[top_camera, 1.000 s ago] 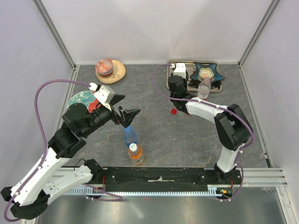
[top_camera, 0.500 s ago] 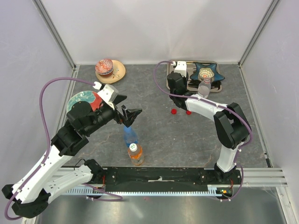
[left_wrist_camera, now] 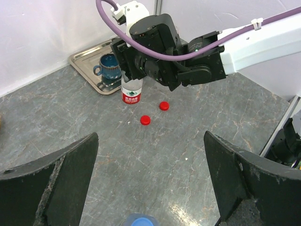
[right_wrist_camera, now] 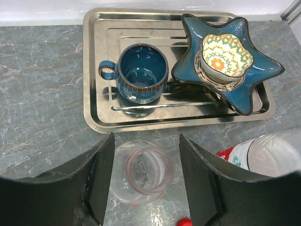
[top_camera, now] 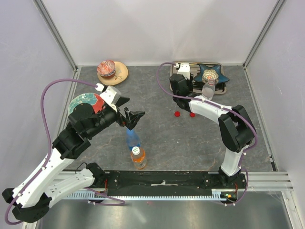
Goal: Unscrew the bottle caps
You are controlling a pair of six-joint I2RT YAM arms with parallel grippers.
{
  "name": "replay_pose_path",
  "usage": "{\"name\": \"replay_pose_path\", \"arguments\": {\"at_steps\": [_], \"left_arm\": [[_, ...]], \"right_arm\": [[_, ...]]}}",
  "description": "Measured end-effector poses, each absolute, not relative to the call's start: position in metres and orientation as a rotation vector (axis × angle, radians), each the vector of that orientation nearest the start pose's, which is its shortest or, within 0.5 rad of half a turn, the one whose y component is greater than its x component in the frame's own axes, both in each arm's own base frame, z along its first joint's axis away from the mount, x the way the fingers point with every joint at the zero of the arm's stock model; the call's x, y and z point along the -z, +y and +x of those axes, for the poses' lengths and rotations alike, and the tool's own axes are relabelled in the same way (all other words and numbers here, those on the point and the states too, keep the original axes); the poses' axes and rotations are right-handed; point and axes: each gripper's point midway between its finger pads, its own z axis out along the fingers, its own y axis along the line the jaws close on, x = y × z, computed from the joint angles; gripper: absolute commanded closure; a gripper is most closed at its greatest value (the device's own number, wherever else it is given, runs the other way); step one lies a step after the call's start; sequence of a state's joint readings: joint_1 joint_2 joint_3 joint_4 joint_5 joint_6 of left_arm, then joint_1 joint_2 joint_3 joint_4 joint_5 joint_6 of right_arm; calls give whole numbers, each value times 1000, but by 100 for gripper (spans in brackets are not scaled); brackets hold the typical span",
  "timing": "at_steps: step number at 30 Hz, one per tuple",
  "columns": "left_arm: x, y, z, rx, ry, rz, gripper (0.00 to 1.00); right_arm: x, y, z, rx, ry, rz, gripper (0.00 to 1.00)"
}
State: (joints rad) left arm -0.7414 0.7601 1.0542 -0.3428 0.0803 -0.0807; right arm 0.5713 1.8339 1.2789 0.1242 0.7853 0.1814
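Observation:
My right gripper [right_wrist_camera: 145, 141] is open and straddles an uncapped clear bottle [right_wrist_camera: 143, 172] without touching it, just in front of the tray. A second clear bottle with a red label [right_wrist_camera: 268, 153] stands to its right and also shows in the top view [top_camera: 208, 90]. Two red caps [top_camera: 177, 114] [top_camera: 192, 114] lie on the table; in the left wrist view they show [left_wrist_camera: 145, 120] [left_wrist_camera: 163, 106] in front of the straddled bottle [left_wrist_camera: 132, 92]. My left gripper [top_camera: 132, 118] is open above the blue-tinted bottle [top_camera: 133, 138], whose blue cap [left_wrist_camera: 140, 220] is on. The orange bottle [top_camera: 137, 157] has its white cap on.
A steel tray [top_camera: 177, 85] at the back right holds a blue cup [right_wrist_camera: 141, 73] and a blue star dish [right_wrist_camera: 225, 61] with a patterned bowl. A round dish with a bowl [top_camera: 112, 70] sits at the back left. A patterned plate [top_camera: 82, 101] lies under my left arm.
A second red cap has appeared on the table beside the first. My right gripper has opened wider. My left gripper has shifted slightly and stays open.

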Motion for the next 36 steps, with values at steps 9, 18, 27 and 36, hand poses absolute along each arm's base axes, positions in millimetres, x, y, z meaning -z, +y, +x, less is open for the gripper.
{"name": "replay_pose_path", "arguments": {"at_steps": [9, 18, 27, 36], "left_arm": [[-369, -211, 205, 693, 1558, 601, 0], [-369, -211, 205, 693, 1559, 601, 0], [-369, -210, 206, 693, 1564, 586, 0], [-364, -169, 240, 488, 1648, 287, 1]], "right_arm": [[-172, 169, 482, 272, 1884, 122, 31], [-176, 173, 483, 245, 1890, 124, 21], [-251, 184, 461, 124, 1832, 144, 19], [-387, 265, 340, -428, 1630, -98, 25]]}}
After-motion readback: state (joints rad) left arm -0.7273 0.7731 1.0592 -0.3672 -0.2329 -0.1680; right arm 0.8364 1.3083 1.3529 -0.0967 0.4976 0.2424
